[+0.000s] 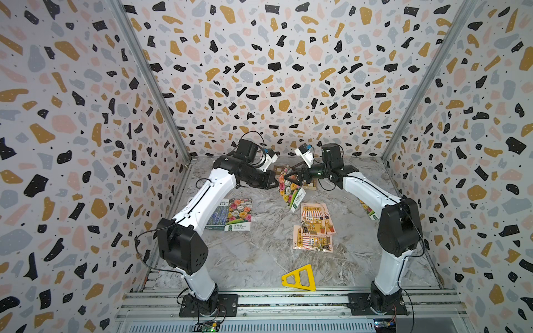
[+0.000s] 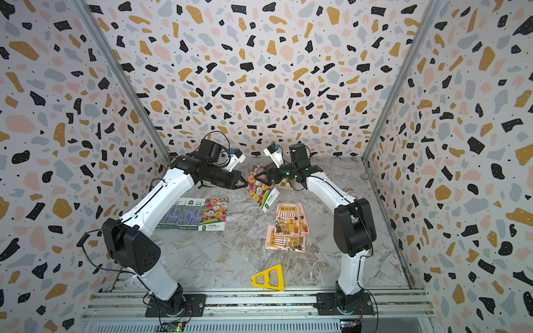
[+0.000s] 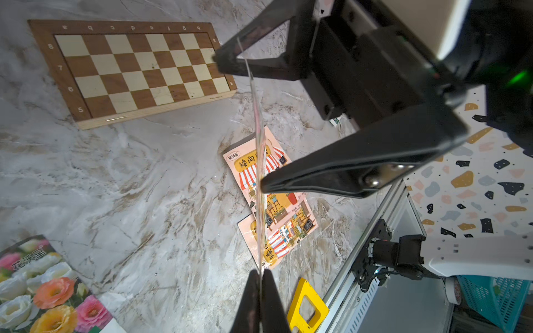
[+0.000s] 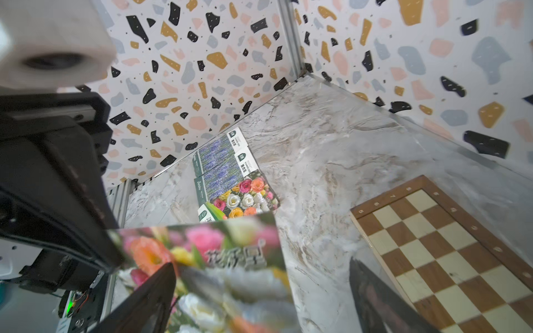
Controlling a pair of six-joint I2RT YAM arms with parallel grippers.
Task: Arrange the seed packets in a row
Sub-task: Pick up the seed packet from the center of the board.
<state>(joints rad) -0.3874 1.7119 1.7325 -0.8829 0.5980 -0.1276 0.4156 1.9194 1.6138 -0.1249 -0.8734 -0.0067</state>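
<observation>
**Seed packets, as found**

- Held flower packet (image 1: 289, 188): up off the desk (image 1: 259, 259), near its back edge, in front of the chessboard. It hangs tilted, label end lowest, and shows edge-on in the left wrist view.
- Left fingers (image 3: 251, 294): pinched tight on one edge of the held flower packet.
- Right fingers (image 3: 331, 164): spread wide, with their tips at the held flower packet. Nothing is gripped, and whether they touch it I cannot tell.
- Lavender packets (image 2: 180, 214): two, flat on the desk's left side, side by side and partly under the left arm.
- Second flower packet (image 2: 215, 213): flat on the desk, touching the right-hand lavender packet.
- Pink shop packets (image 1: 314, 225): an overlapping pile on the desk, right of centre, just below the held flower packet in both top views.
- Third flower packet (image 1: 368, 211): on the desk, mostly hidden behind the right arm.

**Other**

- Yellow triangle (image 1: 298, 278): flat near the desk's front edge, well apart from the packets.
</observation>
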